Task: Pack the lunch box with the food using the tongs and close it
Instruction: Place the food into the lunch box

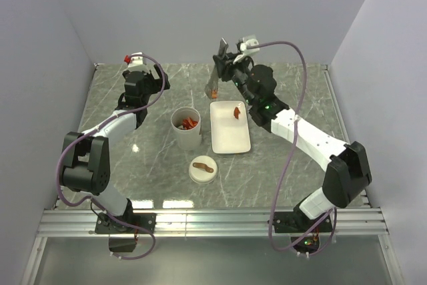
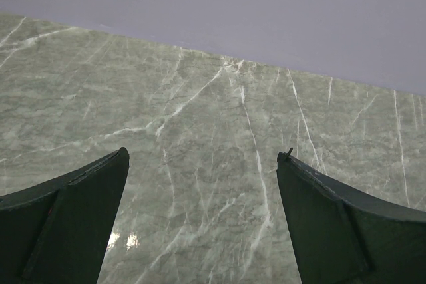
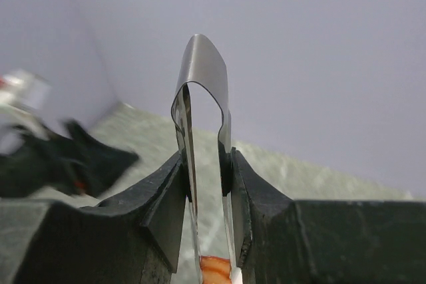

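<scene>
My right gripper [image 1: 229,66] [image 3: 206,164] is shut on the grey metal tongs [image 1: 217,71] [image 3: 202,78], squeezing their two arms together, with the looped end pointing up. A red-orange piece of food [image 1: 212,91] [image 3: 214,272] is pinched between the tongs' tips, raised above the table behind the plate. The white lunch box [image 1: 187,135] stands open left of the plate with red-orange food [image 1: 189,123] inside. Its round cream lid [image 1: 202,170] with the brown strap lies in front of it. My left gripper [image 1: 135,63] [image 2: 203,157] is open over bare marble at the back left.
The flat white plate [image 1: 229,137] lies right of the lunch box with one red-orange piece [image 1: 237,111] at its far end. The marble table [image 2: 213,124] is bounded by grey walls at the back and sides.
</scene>
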Available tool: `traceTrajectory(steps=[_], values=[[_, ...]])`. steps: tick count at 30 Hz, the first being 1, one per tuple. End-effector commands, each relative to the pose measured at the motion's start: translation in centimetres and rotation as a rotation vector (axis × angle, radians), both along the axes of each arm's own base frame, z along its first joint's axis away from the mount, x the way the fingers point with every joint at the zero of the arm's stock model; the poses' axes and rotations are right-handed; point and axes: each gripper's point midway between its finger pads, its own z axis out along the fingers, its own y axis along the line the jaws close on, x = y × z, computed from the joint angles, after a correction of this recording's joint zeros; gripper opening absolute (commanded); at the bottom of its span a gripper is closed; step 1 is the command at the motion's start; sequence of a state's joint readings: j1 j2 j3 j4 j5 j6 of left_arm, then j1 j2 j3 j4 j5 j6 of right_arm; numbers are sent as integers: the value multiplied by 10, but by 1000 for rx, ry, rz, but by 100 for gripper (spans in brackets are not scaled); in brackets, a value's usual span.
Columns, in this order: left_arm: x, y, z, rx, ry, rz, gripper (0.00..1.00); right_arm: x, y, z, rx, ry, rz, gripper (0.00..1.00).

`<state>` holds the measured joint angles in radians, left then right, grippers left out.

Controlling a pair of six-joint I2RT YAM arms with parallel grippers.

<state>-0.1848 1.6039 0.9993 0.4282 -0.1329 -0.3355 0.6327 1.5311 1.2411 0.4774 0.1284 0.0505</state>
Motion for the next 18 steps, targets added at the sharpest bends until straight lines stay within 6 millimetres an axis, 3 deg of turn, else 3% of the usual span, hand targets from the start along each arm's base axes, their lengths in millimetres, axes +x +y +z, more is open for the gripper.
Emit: traceTrajectory(steps=[1,5,18], values=[[5,3,25,-15,-67,17,99,-35,27,64,47,-138,227,20],[5,4,25,-15,-67,20,99,-56,50,72,43,-139,398,20],[5,3,26,-16,-69,16,99,-85,99,49,3,-87,640,22]])
